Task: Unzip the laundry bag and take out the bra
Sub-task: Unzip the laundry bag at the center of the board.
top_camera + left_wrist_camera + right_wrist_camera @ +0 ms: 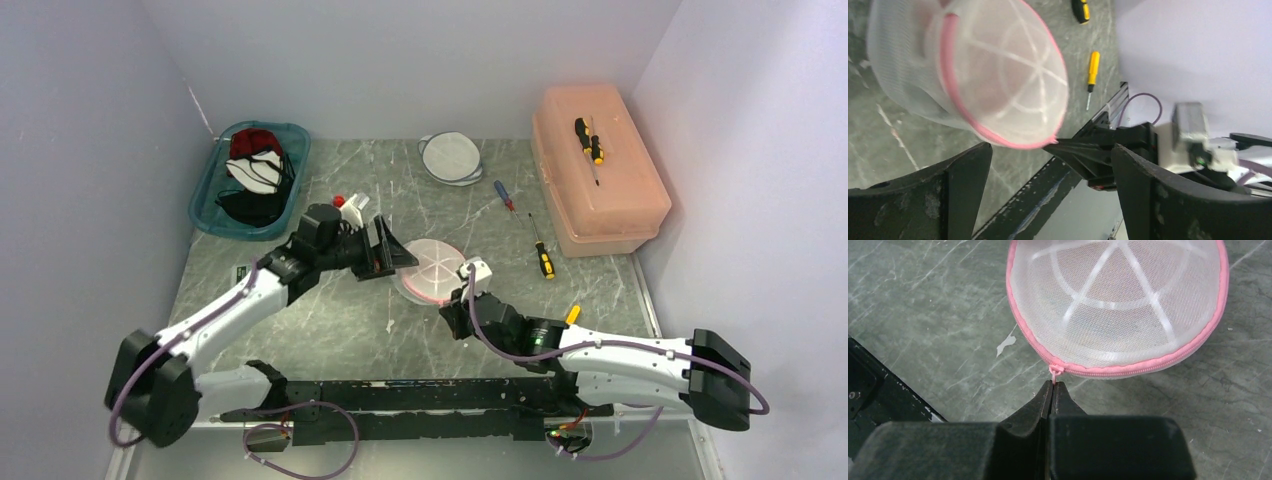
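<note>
The green marbled table [330,330] carries a pink storage box [600,190] at the far right and a teal basket [212,222] of garments at the far left. Between them, near the middle, sits the domed mesh laundry bag [432,270], white with a pink rim. I can't make out the bra through the mesh.

Both arms reach in toward the bag. The left gripper [388,250] is just beside the bag's left flank, its fingers spread wide and holding nothing. In its wrist view the bag lies beyond the fingertips, not between them.

The right gripper [458,302] is at the bag's near edge and is the nearer one to the fastening. Its fingers are pressed together, and from its wrist camera they look pinched on the small pink zipper pull [1054,374].

The bag lies straight ahead of those tips. The zipper [1128,369] runs crosswise to them along the rim, teeth closed to the right of the slider in that view. As I judge it, the pull has to travel sideways around the curve, not straight back.
</note>
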Robot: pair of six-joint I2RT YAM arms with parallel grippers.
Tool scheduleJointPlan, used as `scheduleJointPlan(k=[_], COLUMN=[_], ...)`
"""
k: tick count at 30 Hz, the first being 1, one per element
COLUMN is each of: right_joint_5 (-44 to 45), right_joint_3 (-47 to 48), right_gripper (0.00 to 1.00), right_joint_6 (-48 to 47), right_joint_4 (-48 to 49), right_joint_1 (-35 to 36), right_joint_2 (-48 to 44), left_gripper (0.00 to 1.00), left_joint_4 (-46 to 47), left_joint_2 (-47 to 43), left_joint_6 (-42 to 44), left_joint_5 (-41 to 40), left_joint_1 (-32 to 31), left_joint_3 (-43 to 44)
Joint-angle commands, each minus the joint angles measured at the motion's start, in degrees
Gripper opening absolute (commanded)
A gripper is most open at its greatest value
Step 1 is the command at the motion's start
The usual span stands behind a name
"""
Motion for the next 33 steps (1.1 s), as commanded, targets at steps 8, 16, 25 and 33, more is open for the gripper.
scheduleJointPlan(k=[8, 16, 25, 33], right_joint_5=[-1.59, -7.70, -9.47, -7.02], right_joint_3=[5.56, 5.23, 4.13, 2.55], right_gripper=[0.00, 0.00, 0.00, 0.00], right_joint_6=[-0.44, -3.74, -4.40, -3.56], right_joint_4=[4.08, 7.25, 7.80, 4.69], right_joint_1=[0.38, 0.46, 0.54, 0.54], right_joint_2=[3.44, 2.18, 1.24, -1.34], left_gripper=[0.94, 0.85, 0.61, 0.31], left_joint_4=[0.41, 2.27, 1.78, 2.47], left_joint_2=[-5.60, -4.85, -1.51, -0.68], left_joint_6=[-22.21, -27.49, -28.08, -27.70], left_joint_5=[-19.50, -26.16, -29.31, -29.91], left_joint_1=[-19.24, -20.03, -19.23, -17.39], left_joint_3=[-5.23, -7.40, -5.67, -6.25])
